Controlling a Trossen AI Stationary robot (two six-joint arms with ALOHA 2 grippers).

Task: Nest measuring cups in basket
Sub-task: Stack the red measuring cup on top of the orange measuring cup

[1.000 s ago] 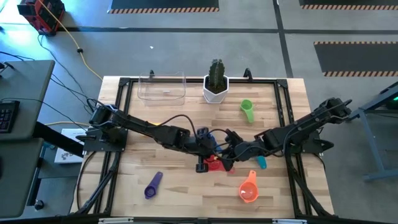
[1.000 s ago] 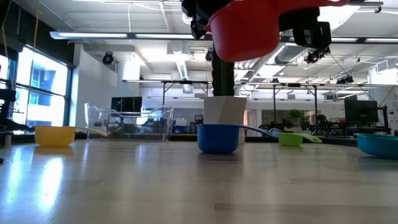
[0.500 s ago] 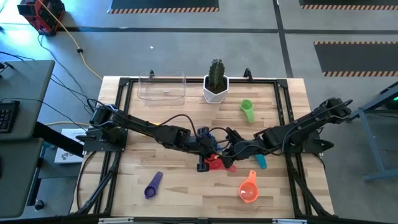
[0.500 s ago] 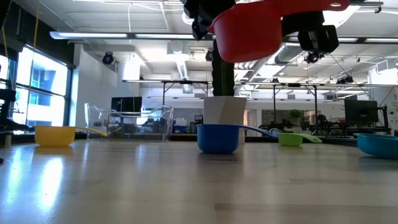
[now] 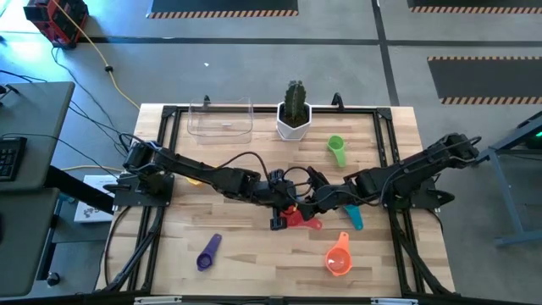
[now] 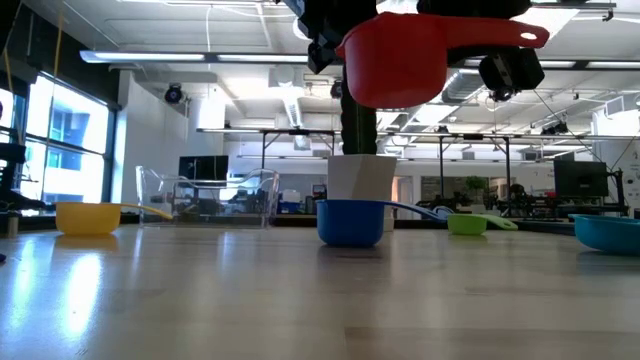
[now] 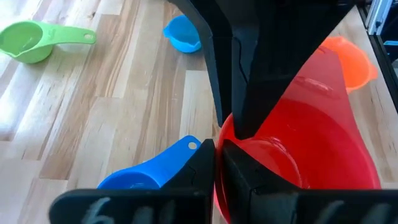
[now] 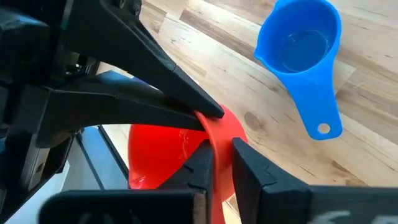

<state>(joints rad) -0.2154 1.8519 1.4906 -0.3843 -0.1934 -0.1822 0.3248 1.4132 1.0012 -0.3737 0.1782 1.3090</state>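
A red measuring cup (image 6: 395, 62) hangs in the air at the table's middle, above a blue cup (image 6: 350, 222) that stands on the wood. My left gripper (image 7: 217, 163) reaches in from the left and is shut on the red cup. My right gripper (image 8: 216, 163) reaches in from the right and is shut on it too. The clear basket (image 5: 220, 119) stands at the far edge, left of the cactus pot (image 5: 294, 119). Green (image 5: 337, 151), teal (image 5: 354, 220), orange (image 5: 339, 257) and purple (image 5: 208, 252) cups lie on the table, and a yellow cup (image 6: 88, 217) sits on the left side. My left gripper pinches the red cup's bowl rim (image 7: 221, 138), with one finger outside the wall and one toward the inside. It comes slanting down from the table's left. The cup is lifted clear, mouth up. My right gripper pinches a thin red edge at the bowl's rim (image 8: 214, 140), close beside the left fingers (image 8: 168, 81). It comes from the table's right. The cup's handle (image 6: 500, 38) sticks out level and free of the fingers.
The blue cup (image 8: 301, 43) sits directly below the two grippers. The teal cup lies just right of them and the orange cup toward the near edge. Cables hang from both arms over the middle. Bare wood shows between the purple cup and the grippers.
The red cup has stayed lifted and has turned a little. Its handle, tilted up before, now sticks out about level. The right gripper has shifted slightly toward the far edge.
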